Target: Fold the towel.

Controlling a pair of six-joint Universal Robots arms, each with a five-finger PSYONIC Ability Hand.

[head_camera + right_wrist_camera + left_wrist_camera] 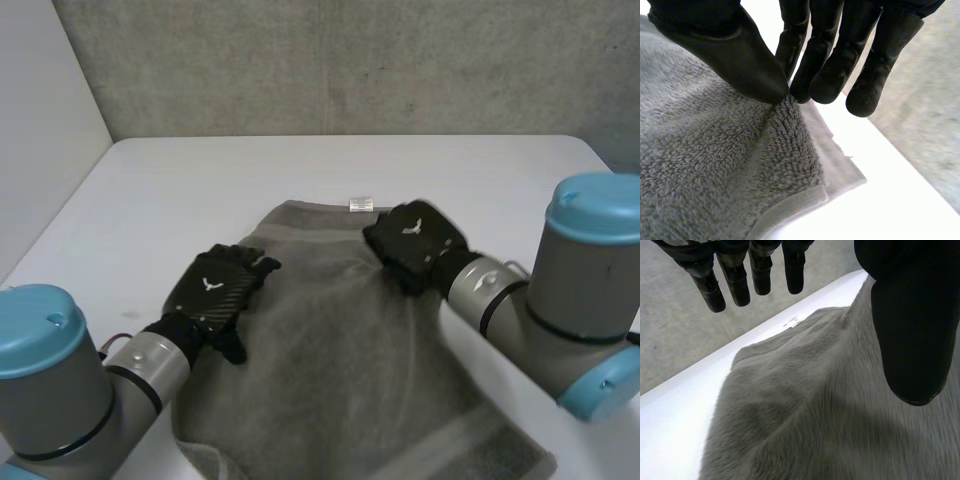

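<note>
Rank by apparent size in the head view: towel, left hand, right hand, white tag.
1. towel
2. left hand and right hand: look alike, so unranked
3. white tag

The towel (350,370) is thick grey terry cloth, looped and matt, with a flatter woven band at its hem and a small white fabric label (360,204). The tabletop (200,180) is white, smooth and matt. The left hand (212,290) has a black back with a fine carbon-like weave. On the right hand (415,240) the fingers (825,75) look like smooth black rubber, faintly shiny. The wall (350,60) is rough grey concrete.
</note>
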